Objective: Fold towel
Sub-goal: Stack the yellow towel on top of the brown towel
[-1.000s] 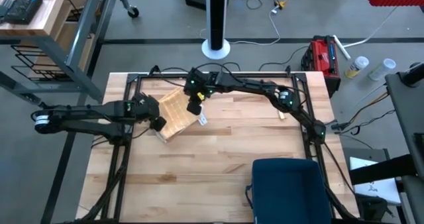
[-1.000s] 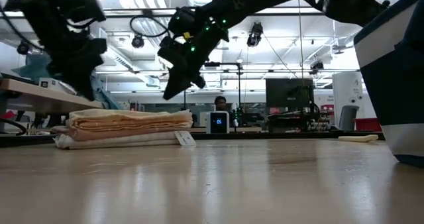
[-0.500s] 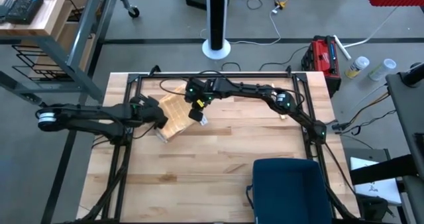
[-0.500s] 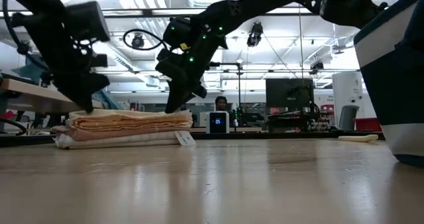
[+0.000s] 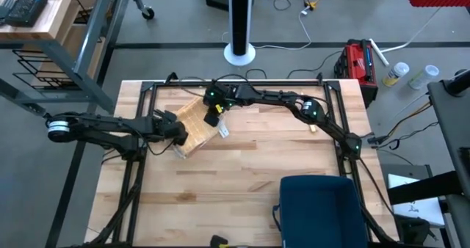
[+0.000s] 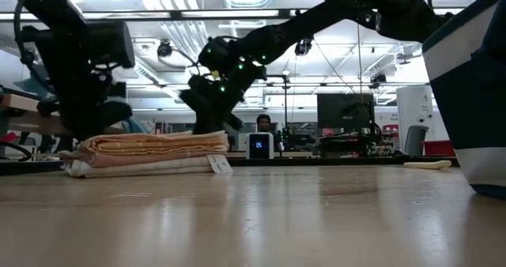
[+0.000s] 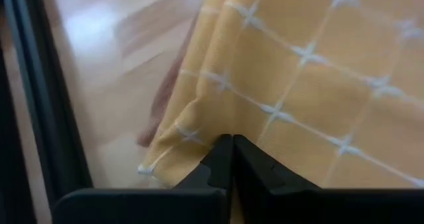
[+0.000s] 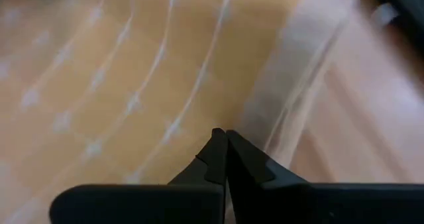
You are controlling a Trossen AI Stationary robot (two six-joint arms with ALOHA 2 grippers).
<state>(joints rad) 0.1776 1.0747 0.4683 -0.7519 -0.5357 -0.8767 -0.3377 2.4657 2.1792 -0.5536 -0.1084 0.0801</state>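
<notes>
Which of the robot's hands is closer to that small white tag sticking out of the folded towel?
The right hand: it is over the towel near the edge where the tag sticks out. The left hand is at the towel's opposite edge, farther from the tag.

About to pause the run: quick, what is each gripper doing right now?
Left gripper: shut, empty, at the folded towel.
Right gripper: shut, empty, over the same towel.

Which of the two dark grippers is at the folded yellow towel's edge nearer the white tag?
The right gripper, beside the white tag; the left gripper is at the folded yellow checked towel's opposite edge.
</notes>
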